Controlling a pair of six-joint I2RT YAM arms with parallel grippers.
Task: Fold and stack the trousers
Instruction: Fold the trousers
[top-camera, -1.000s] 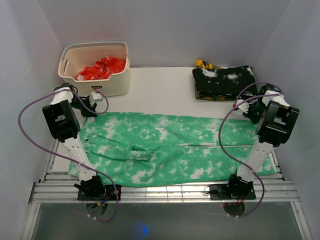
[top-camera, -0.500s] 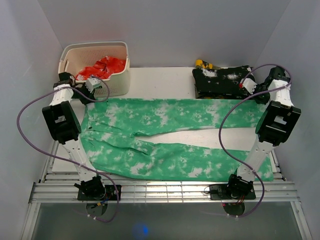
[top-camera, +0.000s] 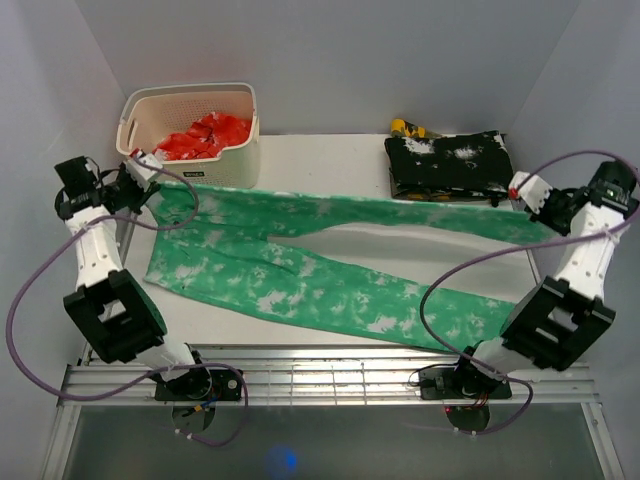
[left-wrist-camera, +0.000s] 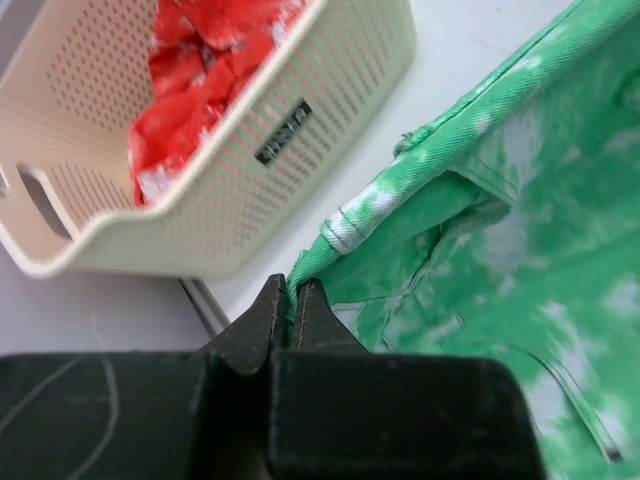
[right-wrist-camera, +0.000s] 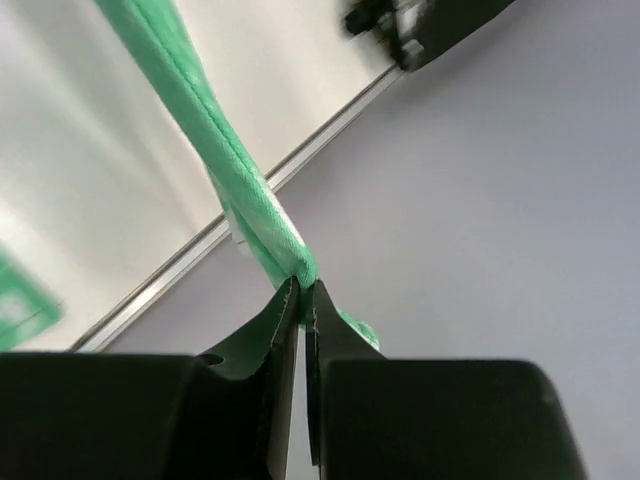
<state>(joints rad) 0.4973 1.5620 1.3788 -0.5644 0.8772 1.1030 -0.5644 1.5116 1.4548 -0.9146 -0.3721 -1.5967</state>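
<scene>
Your trousers (top-camera: 300, 285) sprawl across the counter (top-camera: 330, 165), near leg flat, far leg strung taut between the left claw (left-wrist-camera: 292, 290), pinching the waistband, and the right claw (right-wrist-camera: 303, 285), pinching the hem. Lengthwise fold seemingly underway; next, lay far leg over near.

Look: you are seeing the trousers (top-camera: 290, 285), bright green with white blotches and two long legs.
Waist: it is sitting at your left, with its far corner being pinched and lifted.
Far leg: it is stretching tight from left to right, with its hem being held up.
Near leg: it is lying flat on the table (top-camera: 330, 165), slanting toward the right front.
Shape: the legs are making a thin V.
</scene>
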